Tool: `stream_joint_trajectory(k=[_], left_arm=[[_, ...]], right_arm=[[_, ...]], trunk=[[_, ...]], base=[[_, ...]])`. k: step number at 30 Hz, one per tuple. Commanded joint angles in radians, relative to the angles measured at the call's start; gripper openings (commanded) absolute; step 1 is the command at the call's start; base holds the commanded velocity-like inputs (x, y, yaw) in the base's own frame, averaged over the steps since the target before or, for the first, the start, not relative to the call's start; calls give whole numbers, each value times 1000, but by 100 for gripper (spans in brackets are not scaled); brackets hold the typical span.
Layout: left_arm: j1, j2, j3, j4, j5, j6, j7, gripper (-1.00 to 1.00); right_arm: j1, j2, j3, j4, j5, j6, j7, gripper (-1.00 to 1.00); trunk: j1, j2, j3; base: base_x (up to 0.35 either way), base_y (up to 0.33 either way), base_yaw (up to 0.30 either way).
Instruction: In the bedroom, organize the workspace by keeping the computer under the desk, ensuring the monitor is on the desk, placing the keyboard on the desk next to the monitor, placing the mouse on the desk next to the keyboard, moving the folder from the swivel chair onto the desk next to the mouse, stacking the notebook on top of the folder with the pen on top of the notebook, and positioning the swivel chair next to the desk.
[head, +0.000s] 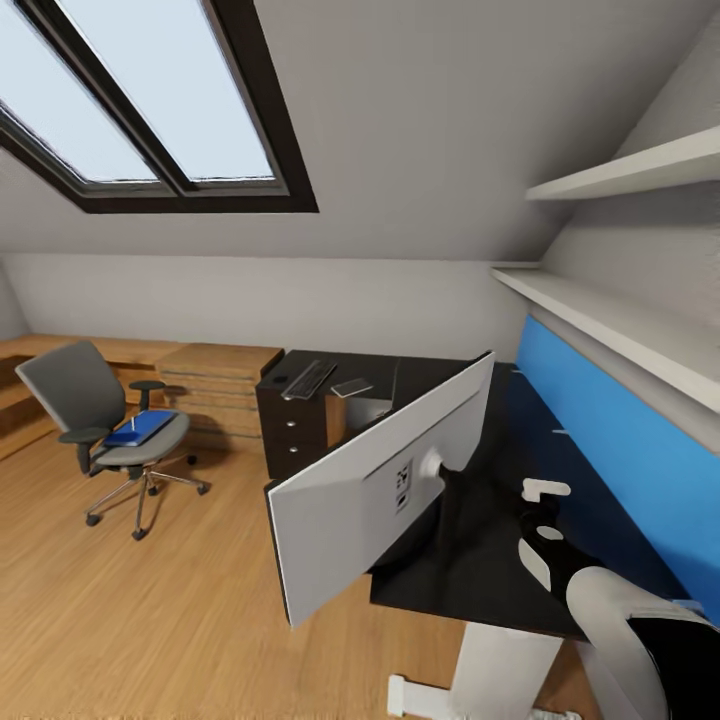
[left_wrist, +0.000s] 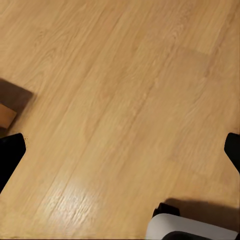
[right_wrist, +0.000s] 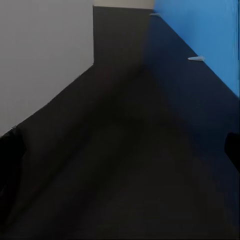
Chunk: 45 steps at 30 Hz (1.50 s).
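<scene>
The monitor stands tilted on the near end of the black desk, its white back toward me. On the desk's far wing lies the keyboard with a small flat grey item beside it. The swivel chair stands on the floor at the left, apart from the desk, with the blue folder on its seat. My right arm reaches over the desk beside the monitor; the right gripper is open above bare desktop. My left gripper is open over the wooden floor. Computer, mouse, notebook and pen cannot be made out.
A light wooden chest of drawers stands between chair and desk. A blue wall panel runs behind the desk, with white shelves above it under the sloped ceiling. Open wooden floor spreads at the left.
</scene>
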Motion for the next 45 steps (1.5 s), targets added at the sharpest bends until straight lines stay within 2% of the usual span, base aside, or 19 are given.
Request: stream_joint_trajectory(k=[1, 7, 8, 9, 11, 12, 13, 18, 25, 31, 34, 37, 41, 43, 45], left_arm=[[0, 0, -8, 0, 8, -2, 0, 100], [0, 3, -3, 0, 10, 40, 4, 100], [0, 5, -1, 0, 11, 91, 5, 100], [0, 5, -1, 0, 11, 99, 5, 100], [0, 5, 0, 0, 11, 114, 5, 100], [0, 4, 0, -1, 11, 124, 5, 100], [0, 4, -1, -1, 11, 126, 5, 100], [0, 3, -2, -1, 11, 131, 5, 100], [0, 3, -2, -2, 11, 131, 6, 100], [0, 1, -4, -10, 9, 121, 6, 100], [0, 1, -5, -70, 8, 132, 12, 100], [-1, 1, -5, -210, 10, 187, 29, 100], [-1, -4, -4, -289, 11, 253, 33, 100], [-1, -16, -4, -347, 10, 337, 37, 100], [-2, -22, -4, -371, 9, 374, 42, 100]], right_arm=[[-1, 0, 1, 3, -8, -5, 1, 100], [1, 2, 1, 8, -6, -24, 1, 100], [1, 4, 2, 9, -6, -27, 1, 100], [1, 6, 3, 9, -6, -28, 1, 100], [2, 11, 3, 10, -8, -39, 1, 100], [4, 28, 3, 13, -8, -67, 0, 100], [7, 40, 3, 17, -8, -81, -1, 100], [12, 65, 3, 32, -6, -107, -3, 100], [13, 75, 3, 36, -5, -111, -2, 100], [13, 84, 3, 37, -5, -111, -1, 100], [13, 92, 4, 37, -5, -111, -4, 100], [13, 132, 4, 36, -6, -111, -5, 100], [13, 163, 4, 36, -9, -111, -5, 100], [13, 195, 5, 33, -11, -110, -17, 100], [13, 217, 6, 30, -10, -109, -33, 100]], trunk=[[0, -1, -1], [0, -1, -1], [0, -1, -1], [0, -1, -1], [0, -1, -1], [0, -1, -1], [0, -1, -1], [0, -1, -1], [0, -1, -1], [0, -1, -1], [0, -1, -1], [0, -1, -1], [0, -1, -1], [0, -1, -1], [0, -1, -1]], base=[[-332, 0, 0], [-332, 0, 0], [-332, 0, 0], [-332, 0, 0], [-333, 0, 0], [-333, 0, 0], [-333, 0, 0], [-333, 0, 0], [-313, 0, 0], [-93, 0, 0], [-20, 0, 0], [-5, 0, 0], [-2, 0, 0], [0, 0, 0], [0, 0, 0]])
